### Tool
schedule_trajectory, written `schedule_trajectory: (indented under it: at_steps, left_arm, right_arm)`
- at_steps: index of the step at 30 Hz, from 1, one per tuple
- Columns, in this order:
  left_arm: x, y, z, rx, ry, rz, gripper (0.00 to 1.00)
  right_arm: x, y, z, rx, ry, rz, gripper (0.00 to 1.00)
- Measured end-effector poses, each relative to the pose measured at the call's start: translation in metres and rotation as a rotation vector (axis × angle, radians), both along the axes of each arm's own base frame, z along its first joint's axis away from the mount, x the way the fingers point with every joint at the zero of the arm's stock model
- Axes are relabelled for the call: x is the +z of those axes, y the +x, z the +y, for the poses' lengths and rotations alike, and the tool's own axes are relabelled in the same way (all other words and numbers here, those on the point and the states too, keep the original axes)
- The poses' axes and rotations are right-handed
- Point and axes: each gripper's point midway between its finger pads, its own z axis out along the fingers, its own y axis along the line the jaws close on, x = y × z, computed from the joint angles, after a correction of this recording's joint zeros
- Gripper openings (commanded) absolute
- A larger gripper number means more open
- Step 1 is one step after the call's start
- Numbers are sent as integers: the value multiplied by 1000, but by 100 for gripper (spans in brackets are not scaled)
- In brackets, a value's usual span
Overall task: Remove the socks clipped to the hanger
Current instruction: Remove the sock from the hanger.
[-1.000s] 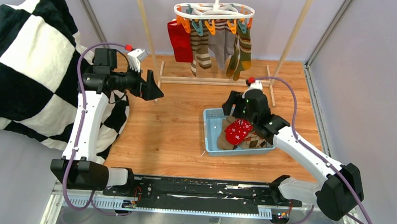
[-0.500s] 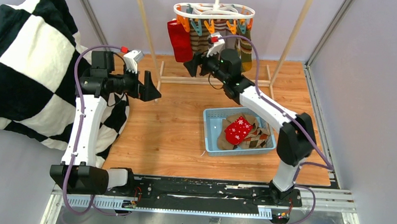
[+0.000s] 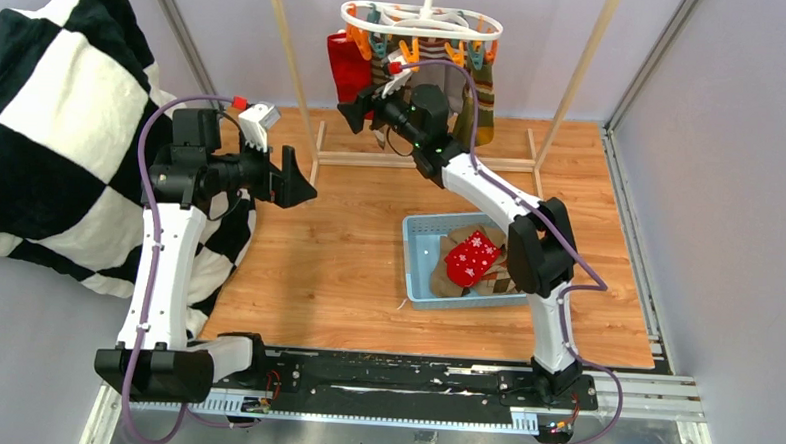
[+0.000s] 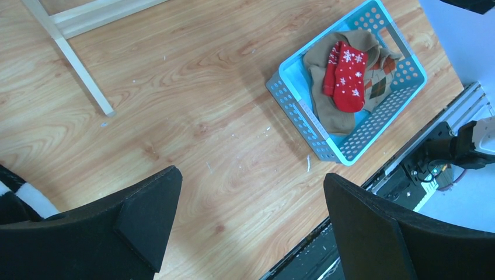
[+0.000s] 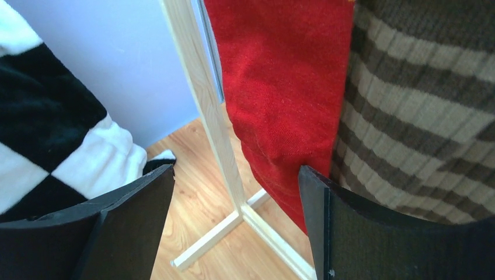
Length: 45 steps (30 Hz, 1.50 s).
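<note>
Here, knitted red sock (image 5: pixel 280 87), ribbed striped sock (image 5: pixel 420 116)

White arms (image 3: pixel 162 262), black joints (image 3: pixel 533 250), purple cables (image 3: pixel 143 146).

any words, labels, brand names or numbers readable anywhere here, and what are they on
None: no readable text in any view.
red sock in the blue basket: white snowflakes only, no lettering.
hanger and hanging socks: plain colour and stripes, no print visible.
parts on the base rail: too small and blurred to tell any marking.
</note>
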Motion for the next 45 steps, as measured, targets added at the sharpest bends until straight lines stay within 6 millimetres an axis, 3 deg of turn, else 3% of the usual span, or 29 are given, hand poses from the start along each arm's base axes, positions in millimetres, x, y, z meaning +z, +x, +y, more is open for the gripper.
schedule_trajectory:
  at_steps: [5,10,16,22,30,36,40,45]
  left_arm:
    - [0,-1,-1,-2,-4,0,100]
    - [4,-4,-1,-4,-7,-13,100]
    - [9,-8,-2,-8,-8,-33,100]
    - [8,-7,-4,-18,-18,-23,100]
    - [6,-6,-6,-33,-32,-9,100]
    - [6,-7,-7,-38,-36,-9,100]
    - [6,-7,-8,-39,-37,-9,99]
    - [7,-7,-8,-40,-38,-10,99]
  right_arm:
    - [7,12,9,-1,31,-40,85]
    - [6,20,3,-52,50,-76,88]
    - [-11,29,-10,-108,41,-73,89]
    - [-20,36,-36,-168,32,-63,89]
    - [-7,43,-48,-219,49,-98,91]
    - [30,58,-39,-224,106,-165,89]
    - [44,73,-28,-218,149,-193,78]
    - [45,86,-9,-171,199,-186,45]
